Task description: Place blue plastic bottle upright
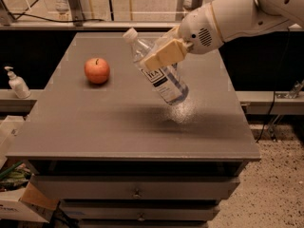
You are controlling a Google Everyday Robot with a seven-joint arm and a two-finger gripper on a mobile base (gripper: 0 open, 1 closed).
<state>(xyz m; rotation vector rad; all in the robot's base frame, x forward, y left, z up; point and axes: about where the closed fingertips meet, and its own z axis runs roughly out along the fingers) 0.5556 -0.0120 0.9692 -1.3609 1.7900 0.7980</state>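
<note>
The blue plastic bottle (161, 77) is clear with a white cap and a white-and-dark-blue label. It hangs tilted above the grey table (95, 122), cap pointing up and to the left, base down and to the right. My gripper (161, 56) is shut on the bottle's upper body, with one tan finger (164, 55) across its front. The white arm reaches in from the upper right. The bottle's base is lifted off the tabletop, with a shadow under it.
A red apple (97, 70) sits on the table's left half. A small white pump bottle (16, 83) stands on a ledge off the table's left side. Drawers (137, 191) run below the front edge. A railing runs behind the table.
</note>
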